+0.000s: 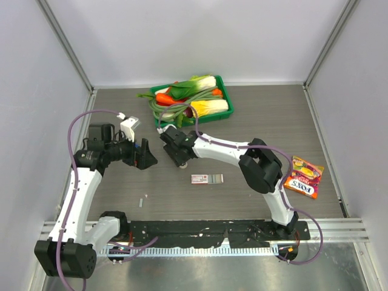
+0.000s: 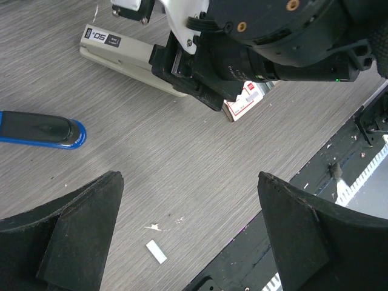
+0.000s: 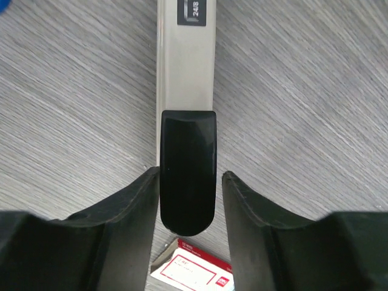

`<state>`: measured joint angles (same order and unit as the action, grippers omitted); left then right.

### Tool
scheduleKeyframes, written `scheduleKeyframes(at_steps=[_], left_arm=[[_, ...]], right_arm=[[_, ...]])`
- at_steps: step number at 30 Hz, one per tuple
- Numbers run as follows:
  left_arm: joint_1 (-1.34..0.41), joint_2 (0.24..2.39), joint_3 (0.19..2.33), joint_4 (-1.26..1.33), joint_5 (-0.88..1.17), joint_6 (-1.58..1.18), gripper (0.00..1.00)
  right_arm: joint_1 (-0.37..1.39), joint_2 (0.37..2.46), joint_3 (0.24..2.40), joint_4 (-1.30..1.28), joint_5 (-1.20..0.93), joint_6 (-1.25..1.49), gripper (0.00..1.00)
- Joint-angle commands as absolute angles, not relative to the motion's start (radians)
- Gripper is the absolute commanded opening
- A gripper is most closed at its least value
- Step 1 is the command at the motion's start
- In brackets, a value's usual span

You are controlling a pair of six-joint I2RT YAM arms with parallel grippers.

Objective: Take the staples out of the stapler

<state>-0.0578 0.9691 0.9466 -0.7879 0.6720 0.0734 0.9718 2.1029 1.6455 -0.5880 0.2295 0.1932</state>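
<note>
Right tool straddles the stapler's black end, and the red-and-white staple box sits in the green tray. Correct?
No. The staple box lies on the table by the stapler, not in the green tray; the top external view shows it.

The bright candy packet [image 1: 301,182] carries the brand name "FOX'S" in large letters across its lower part; the rest of its printing is too small to read. In the right wrist view, a top label [image 3: 191,11] on the beige stapler [image 3: 185,73] reads "24/8". In the left wrist view, a side label [image 2: 104,39] on the stapler shows "50", seen upside down. The red-and-white staple box [image 3: 193,271] bears fine print that cannot be read.
</note>
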Motion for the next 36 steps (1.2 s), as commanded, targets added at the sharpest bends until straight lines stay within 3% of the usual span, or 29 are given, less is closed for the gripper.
scheduleKeyframes(at_steps=[1, 17, 20, 27, 36], left_arm=[[-0.061, 0.942, 0.959, -0.796, 0.663, 0.106, 0.97], [-0.061, 0.930, 0.951, -0.805, 0.654, 0.112, 0.98], [-0.060, 0.925, 0.951, -0.808, 0.652, 0.115, 0.98], [-0.061, 0.934, 0.943, -0.802, 0.658, 0.107, 0.98], [-0.161, 1.025, 0.913, -0.710, 0.560, 0.060, 0.97]], right_arm=[[0.965, 2.118, 1.718, -0.666, 0.219, 0.164, 0.53], [0.942, 2.180, 1.796, -0.653, 0.186, 0.160, 0.46], [0.936, 2.180, 1.796, -0.653, 0.175, 0.160, 0.40], [0.936, 2.140, 1.789, -0.643, 0.164, 0.179, 0.06], [0.934, 1.925, 1.686, -0.392, 0.086, 0.343, 0.01]])
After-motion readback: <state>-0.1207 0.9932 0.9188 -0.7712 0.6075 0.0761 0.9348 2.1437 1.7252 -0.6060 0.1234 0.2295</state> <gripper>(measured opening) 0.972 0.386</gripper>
